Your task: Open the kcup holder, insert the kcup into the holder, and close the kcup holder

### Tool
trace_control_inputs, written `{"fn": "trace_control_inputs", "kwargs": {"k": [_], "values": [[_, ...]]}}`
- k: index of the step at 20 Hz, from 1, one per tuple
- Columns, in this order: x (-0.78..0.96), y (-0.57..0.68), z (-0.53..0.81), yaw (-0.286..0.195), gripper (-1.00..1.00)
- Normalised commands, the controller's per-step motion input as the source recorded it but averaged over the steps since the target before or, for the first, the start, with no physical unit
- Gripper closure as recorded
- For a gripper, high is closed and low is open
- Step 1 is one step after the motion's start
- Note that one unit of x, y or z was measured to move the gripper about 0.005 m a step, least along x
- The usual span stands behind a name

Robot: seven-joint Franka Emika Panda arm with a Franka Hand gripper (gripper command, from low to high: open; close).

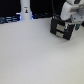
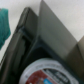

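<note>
No writing could be read in either view; both were blurred. In the exterior view the holder (image 1: 63, 28), a black boxy unit with two pale-marked fronts, sat on the white bench (image 1: 35, 57) toward the exterior view's right, at the far side. The arm's white and grey gripper (image 1: 73, 15) was right above and against the holder's top edge, partly covering it; whether the jaws were released or clenched could not be told from these pictures. A white upright post (image 1: 25, 11) with a bluish glow at its base stood well apart, at the back toward the exterior view's left. The wrist view was close on the holder (image 2: 47, 35): dark angled panels and a grey flat surface filled most of it. One round pod (image 2: 45, 72) with a white rim and a red-and-dark patterned top lay in the dark tray, near the camera. A teal object (image 2: 4, 27) showed at the edge, beside the holder. The green-topped kcup was not visible in either view.
</note>
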Motion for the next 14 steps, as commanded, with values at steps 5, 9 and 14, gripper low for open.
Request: {"fn": "trace_control_inputs", "kwargs": {"k": [5, 9, 14], "values": [[-0.54, 0.62, 0.01, 0.038, -1.0], [-0.55, 0.61, 0.01, 0.037, -1.0], [-0.57, 0.6, 0.04, 0.037, -1.0]]}}
